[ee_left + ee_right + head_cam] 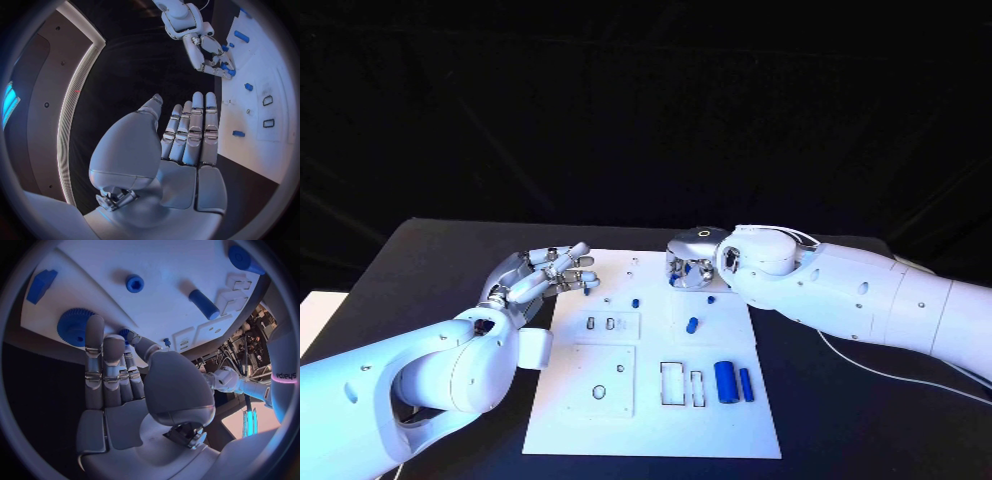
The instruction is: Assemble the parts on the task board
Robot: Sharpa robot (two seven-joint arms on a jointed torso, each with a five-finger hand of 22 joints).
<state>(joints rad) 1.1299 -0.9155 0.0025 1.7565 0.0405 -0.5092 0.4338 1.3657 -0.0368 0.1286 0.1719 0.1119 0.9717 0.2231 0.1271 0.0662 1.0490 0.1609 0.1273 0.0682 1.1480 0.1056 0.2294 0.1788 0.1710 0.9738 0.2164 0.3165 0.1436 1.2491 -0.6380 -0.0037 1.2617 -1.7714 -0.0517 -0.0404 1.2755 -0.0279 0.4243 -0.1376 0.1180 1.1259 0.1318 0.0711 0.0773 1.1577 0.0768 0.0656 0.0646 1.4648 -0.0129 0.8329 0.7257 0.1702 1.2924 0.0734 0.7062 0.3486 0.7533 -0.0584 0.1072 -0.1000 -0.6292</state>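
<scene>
The white task board (pixel 661 420) lies in the middle of the black table. My right hand (pixel 689 265) hangs over the board's far edge, fingers pointing down. Its thumb and a finger pinch a small blue part (pixel 125 333), right beside a blue gear (pixel 74 326) on the board. My left hand (pixel 545 275) hovers at the board's far left corner with fingers spread and nothing in them. A thick blue cylinder (pixel 726 382) and a slimmer one (pixel 747 384) lie side by side near the board's right edge. Small blue parts (pixel 691 324) stand mid-board.
Rectangular slots (pixel 682 383) and a raised plate with an oval hole (pixel 599 392) mark the board's near half. A blue round nut (pixel 134 283) and a blue block (pixel 41 285) sit on the board near the right hand. Black table (pixel 444 250) surrounds the board.
</scene>
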